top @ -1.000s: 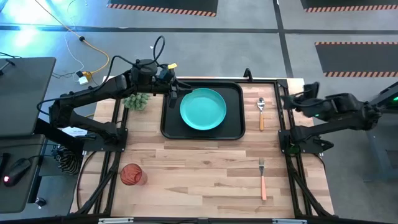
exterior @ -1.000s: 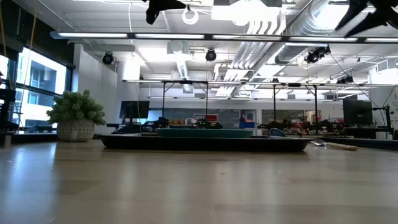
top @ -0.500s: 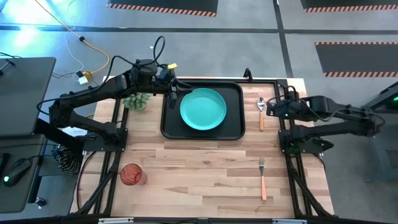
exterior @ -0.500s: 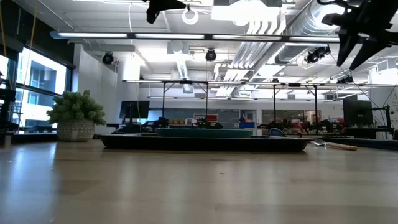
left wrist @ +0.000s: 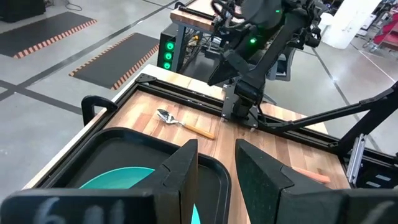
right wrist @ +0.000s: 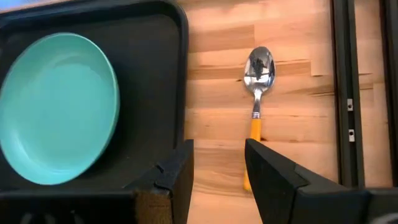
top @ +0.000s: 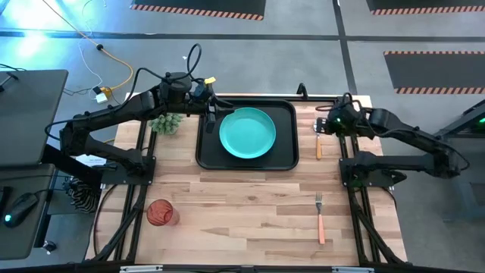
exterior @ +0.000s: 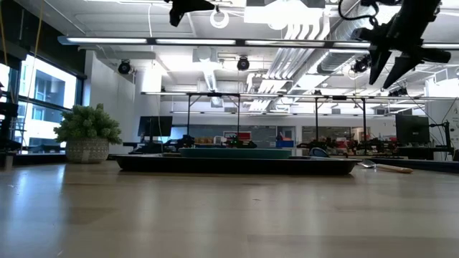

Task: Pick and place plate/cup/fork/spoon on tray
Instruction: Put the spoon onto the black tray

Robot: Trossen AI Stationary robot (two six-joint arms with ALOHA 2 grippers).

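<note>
Right gripper advanced from table's right edge, now positioned above spoon, jaws open. Spoon lying right of tray. Risk: thin handle missed if descent misaligned. Left gripper held part open at tray's far-left corner.

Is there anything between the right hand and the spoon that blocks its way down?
Nothing visible does. The right hand hangs open above the spoon, which lies alone on bare wood beside the tray. The plate is already on the tray, away from the spoon.

Grey floor, striped black mats
</note>
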